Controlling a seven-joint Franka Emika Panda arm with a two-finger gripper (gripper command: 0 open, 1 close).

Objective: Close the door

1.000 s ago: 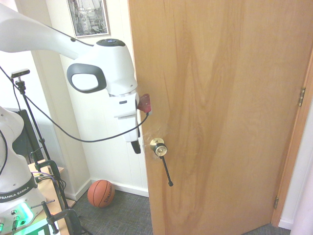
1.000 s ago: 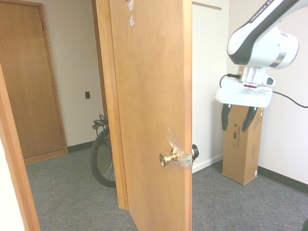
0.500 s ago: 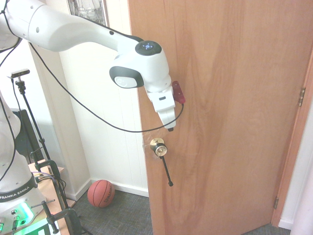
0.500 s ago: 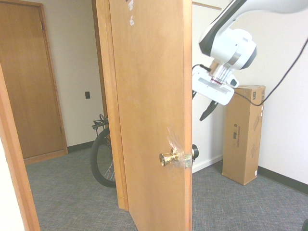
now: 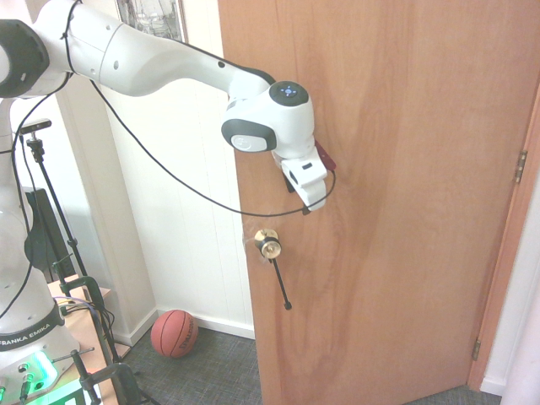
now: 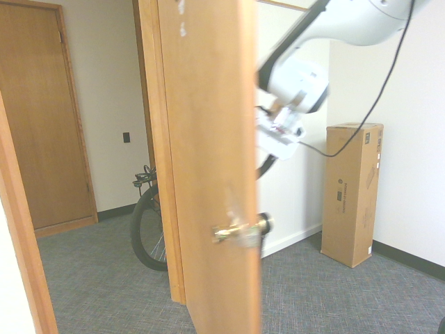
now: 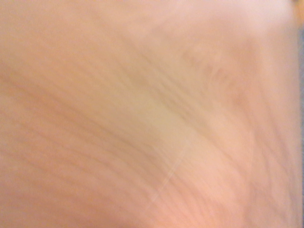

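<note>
One hand (image 5: 310,205) against door (image 5: 405,202) (above knob (image 5: 268,245)).

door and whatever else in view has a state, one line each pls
door: ajar, swung well away from its frame, hinge side at the right of the first exterior view
brass knob: untouched, thin black rod hanging from it
gripper: open, holding nothing, against the door face above the knob
basketball: resting on the floor by the wall

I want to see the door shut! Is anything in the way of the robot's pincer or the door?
Nothing visible. The pincer is right at the door, above the brass knob. The basketball lies on the arm's side.
</note>
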